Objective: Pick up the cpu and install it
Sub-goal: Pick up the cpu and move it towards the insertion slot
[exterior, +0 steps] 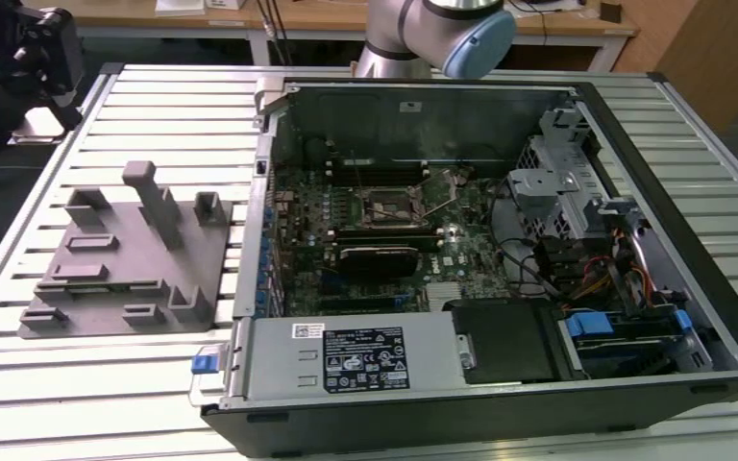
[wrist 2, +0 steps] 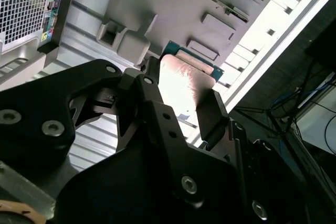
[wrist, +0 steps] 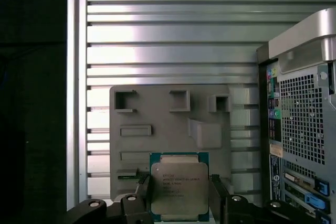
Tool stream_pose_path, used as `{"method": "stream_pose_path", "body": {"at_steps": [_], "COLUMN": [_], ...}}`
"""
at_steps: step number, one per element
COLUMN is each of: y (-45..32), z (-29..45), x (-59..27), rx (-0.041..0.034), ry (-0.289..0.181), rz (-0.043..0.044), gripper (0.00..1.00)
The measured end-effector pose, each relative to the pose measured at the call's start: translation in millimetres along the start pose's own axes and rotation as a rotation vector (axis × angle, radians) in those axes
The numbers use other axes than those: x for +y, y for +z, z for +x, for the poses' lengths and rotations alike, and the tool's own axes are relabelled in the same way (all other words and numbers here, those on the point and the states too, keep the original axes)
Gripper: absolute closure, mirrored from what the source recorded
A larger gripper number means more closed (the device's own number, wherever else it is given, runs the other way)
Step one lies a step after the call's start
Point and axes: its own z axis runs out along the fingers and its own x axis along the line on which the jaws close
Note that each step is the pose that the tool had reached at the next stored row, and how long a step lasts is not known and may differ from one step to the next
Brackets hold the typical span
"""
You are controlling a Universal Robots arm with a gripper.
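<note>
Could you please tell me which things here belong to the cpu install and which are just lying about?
In the job: the cpu, clamped in the tool; the socket inside the computer case.
Just lying about: the grey holder, the power supply, the drive cage.

Tally: one cpu (wrist: 179, 190), seen in both wrist views. One gripper (wrist: 180, 196) with two fingers (wrist: 217, 193), one on each side of the cpu. One grey holder (exterior: 126, 259). One open computer case (exterior: 472, 423) containing one motherboard (exterior: 459, 254), which carries one dark square socket (exterior: 388, 204). One robot arm (exterior: 440, 29). One slatted metal table (exterior: 177, 106).
</note>
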Motion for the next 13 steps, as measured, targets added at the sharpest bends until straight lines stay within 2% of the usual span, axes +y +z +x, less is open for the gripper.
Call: {"method": "stream_pose_path", "body": {"at_steps": [13], "y": [0.4], "z": [-13.1], "x": [0.4], "rx": [0.0000], "ry": [0.000], "rz": [0.0001], "gripper": [0.47]}}
